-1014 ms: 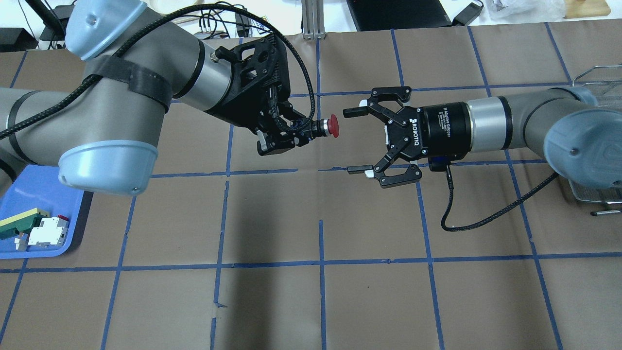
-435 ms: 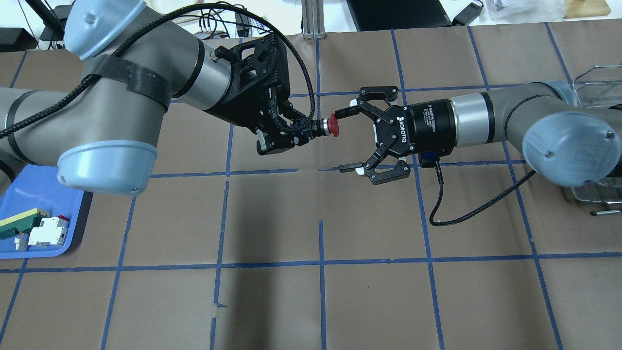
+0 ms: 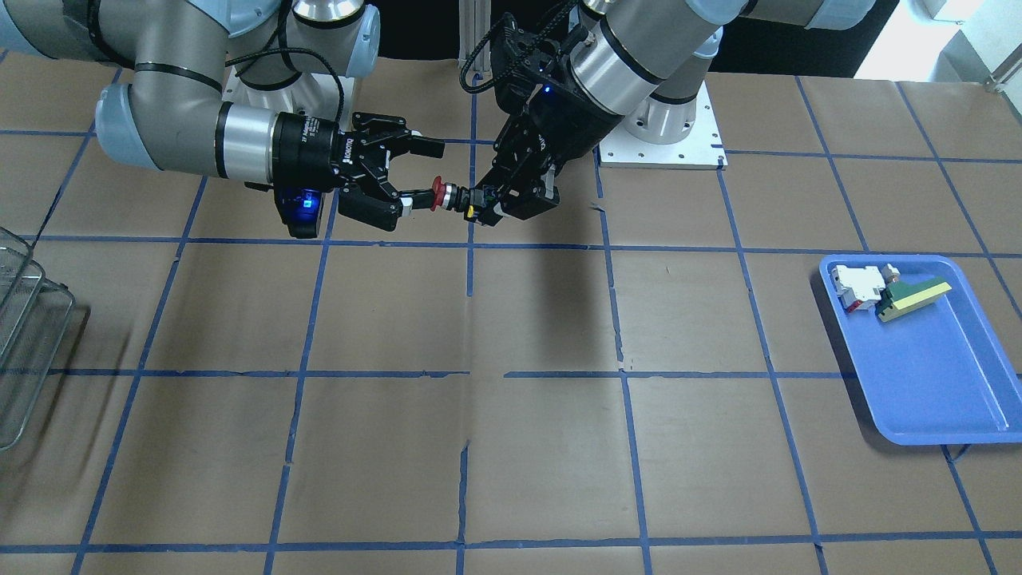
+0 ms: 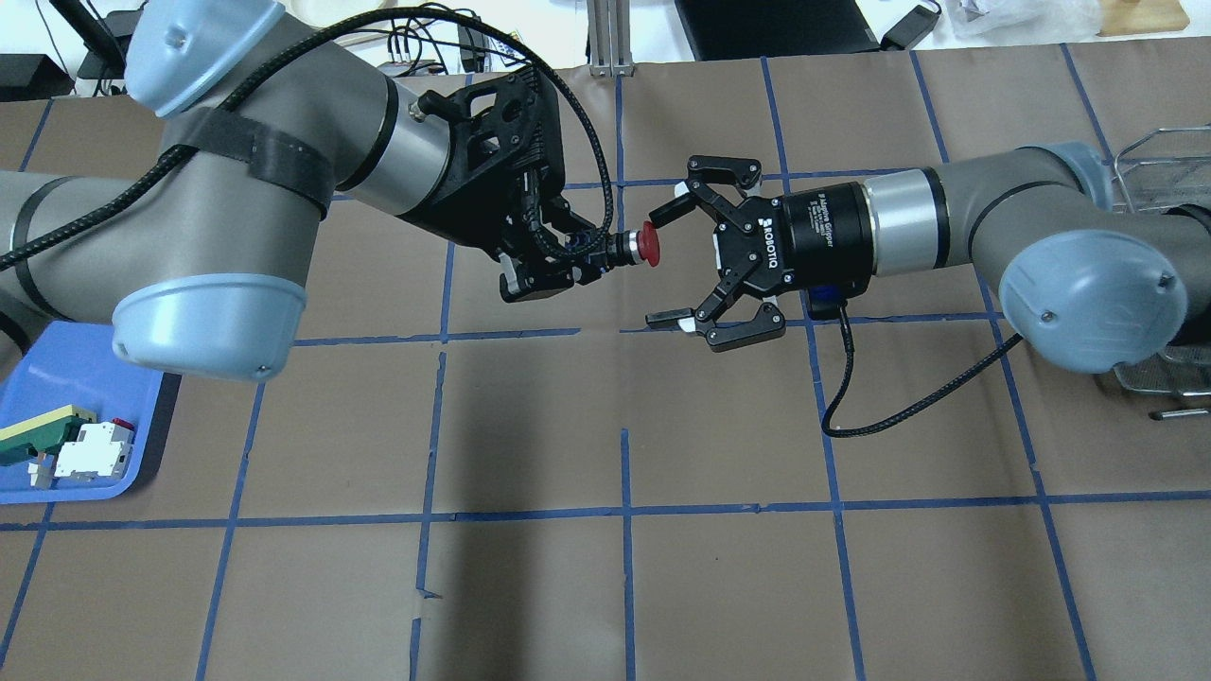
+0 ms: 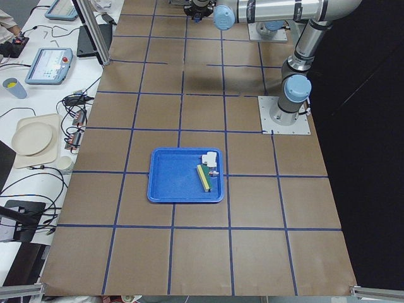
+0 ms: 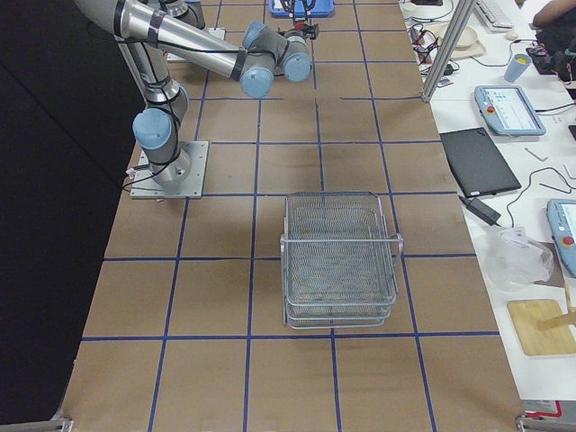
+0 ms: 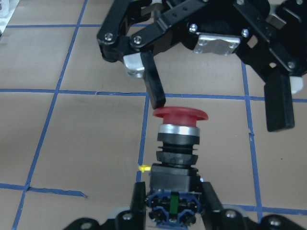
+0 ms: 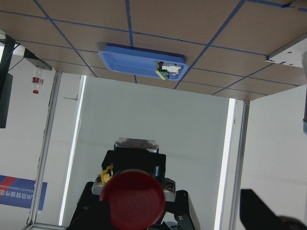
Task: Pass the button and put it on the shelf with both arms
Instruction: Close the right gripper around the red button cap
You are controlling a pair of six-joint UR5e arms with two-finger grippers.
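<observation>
My left gripper (image 4: 591, 257) is shut on the black body of the button (image 4: 648, 244) and holds it level above the table, red cap towards the right arm. My right gripper (image 4: 659, 268) is open, its fingertips level with the cap. The cap sits off-centre, close beside one finger. In the left wrist view the button (image 7: 180, 129) stands between my left fingers (image 7: 211, 201), and one right finger (image 7: 154, 88) ends just beside the cap. The front view shows the button (image 3: 438, 194) between the right gripper (image 3: 425, 171) and left gripper (image 3: 483, 204). The wire shelf (image 6: 340, 261) stands far right.
A blue tray (image 4: 66, 378) at the table's left end holds a white-and-red blocky part (image 4: 93, 449) and a green-and-yellow wedge (image 4: 38, 430). The shelf's edge (image 4: 1159, 161) shows behind the right arm's elbow. Blue tape lines cross the brown table cover.
My right gripper has moved left towards the button, staying open, until its fingertips reach the cap. My left gripper and the button have not moved.
</observation>
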